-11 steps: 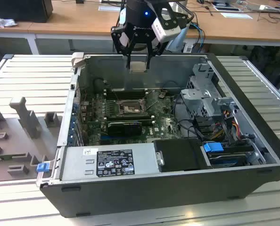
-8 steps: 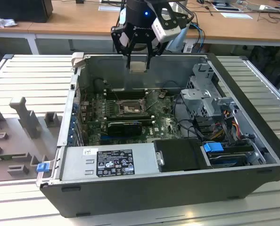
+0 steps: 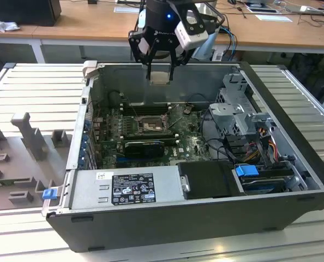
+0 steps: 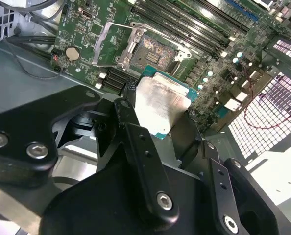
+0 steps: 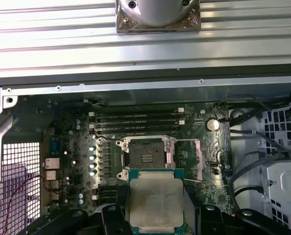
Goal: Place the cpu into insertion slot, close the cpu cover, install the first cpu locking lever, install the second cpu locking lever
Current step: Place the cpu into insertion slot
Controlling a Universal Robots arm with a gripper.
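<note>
End effector (image 3: pixel 160 73) clasps the cpu (image 5: pixel 156 200), silver top facing wrist cameras; insertion slot (image 5: pixel 145 155) uncovered.

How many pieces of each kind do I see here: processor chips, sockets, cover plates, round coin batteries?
cpu: 1, held by the gripper
insertion slot: 1, empty
cpu cover: 1, swung open
coin battery: 1
Total: 4
</note>
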